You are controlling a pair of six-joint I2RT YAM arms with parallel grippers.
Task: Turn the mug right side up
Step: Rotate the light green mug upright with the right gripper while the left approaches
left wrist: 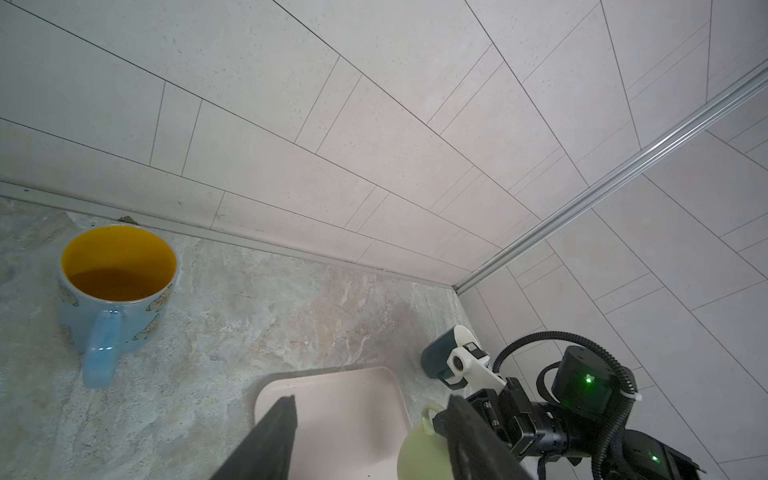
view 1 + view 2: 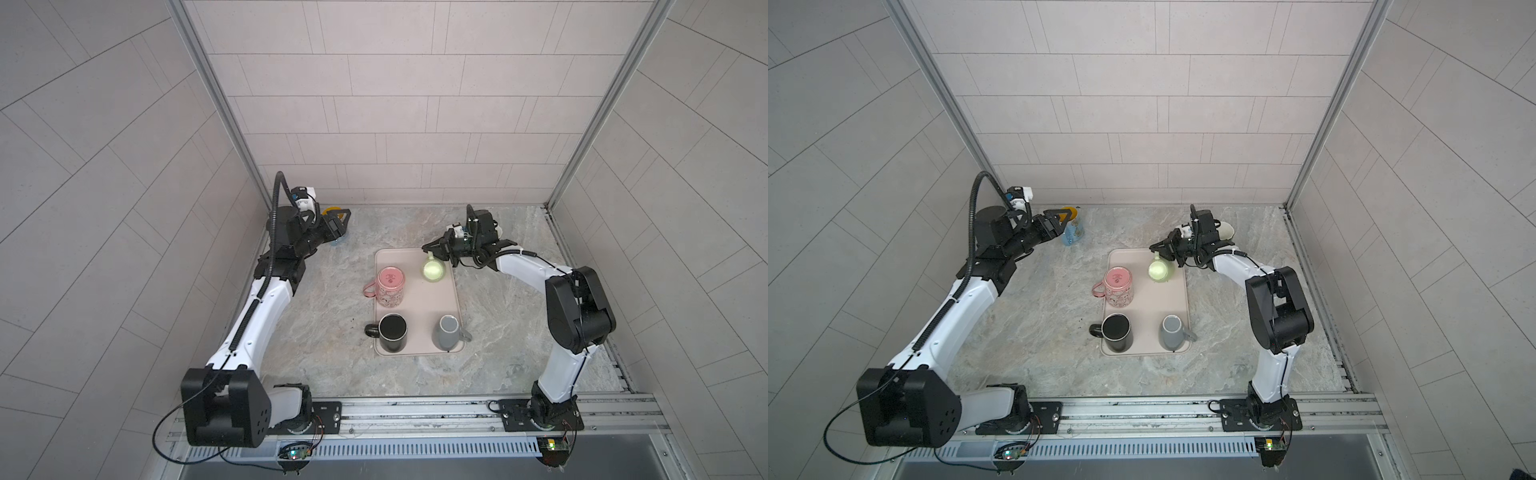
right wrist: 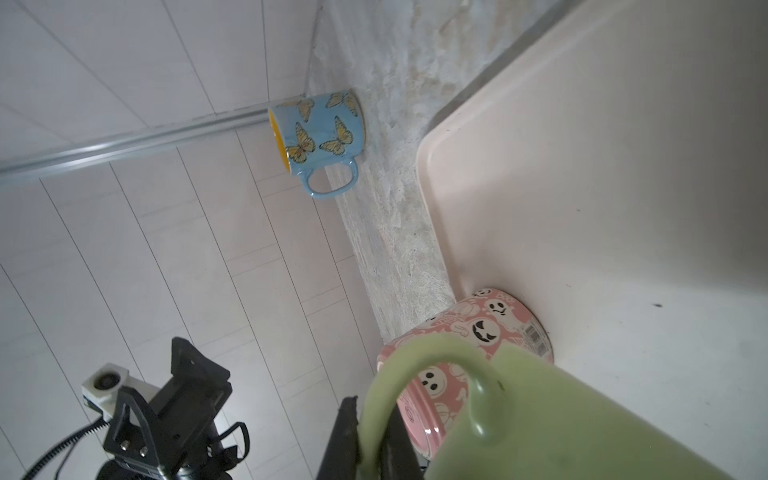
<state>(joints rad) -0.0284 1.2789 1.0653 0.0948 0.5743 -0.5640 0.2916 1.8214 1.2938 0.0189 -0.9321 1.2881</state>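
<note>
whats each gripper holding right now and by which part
The right gripper holds the light green mug by its handle, jaws closed on it. The left gripper is open and holds nothing.

1. Pink tray (image 2: 419, 303) lies flat on the marble countertop (image 2: 316, 332), right in the middle.
2. There's a pink ghost-print mug (image 2: 390, 286), base up at the tray's left edge, with its handle poking out over it.
3. Black mug (image 2: 392, 331) sits mouth up in the near-left corner, and a grey mug (image 2: 448, 331) stands in the near-right, well apart.
4. Over by the back wall I see a blue butterfly mug (image 1: 116, 286), yellow inside and upright, off the tray.
5. Dark green mug (image 1: 436, 353), white inside, stands upright past the tray's far corner.
</note>
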